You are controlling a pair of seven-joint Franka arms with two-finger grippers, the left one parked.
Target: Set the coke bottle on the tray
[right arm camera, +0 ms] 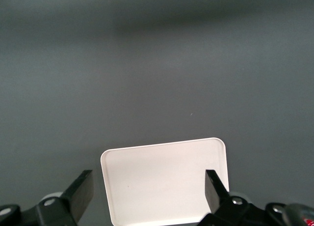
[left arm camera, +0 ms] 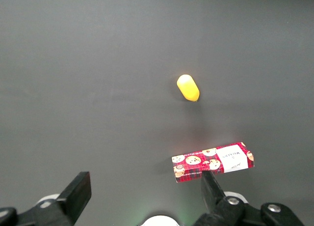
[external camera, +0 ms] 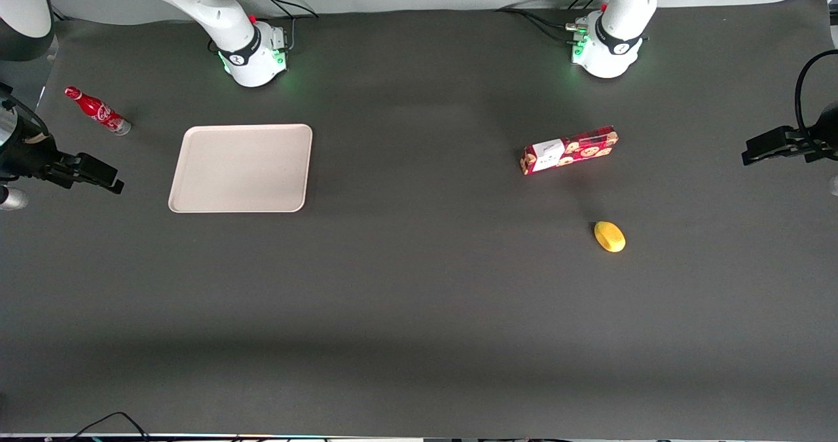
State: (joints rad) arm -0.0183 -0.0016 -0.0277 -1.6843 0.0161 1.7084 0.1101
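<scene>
The coke bottle [external camera: 98, 110], red with a red cap and white script, lies on its side on the dark table at the working arm's end. The beige tray [external camera: 241, 167] sits flat beside it, a little nearer the front camera, and nothing is on it. My gripper [external camera: 105, 175] hovers nearer the front camera than the bottle, beside the tray's short edge and apart from both. In the right wrist view the gripper [right arm camera: 148, 189] is open with nothing held, and the tray [right arm camera: 164, 182] shows between its fingers [right arm camera: 83, 189].
A red cookie box [external camera: 569, 150] and a yellow oval object [external camera: 609, 236] lie toward the parked arm's end; the left wrist view shows the box [left arm camera: 213, 161] and yellow object [left arm camera: 188, 87] too. The working arm's base [external camera: 254, 55] stands farther back than the tray.
</scene>
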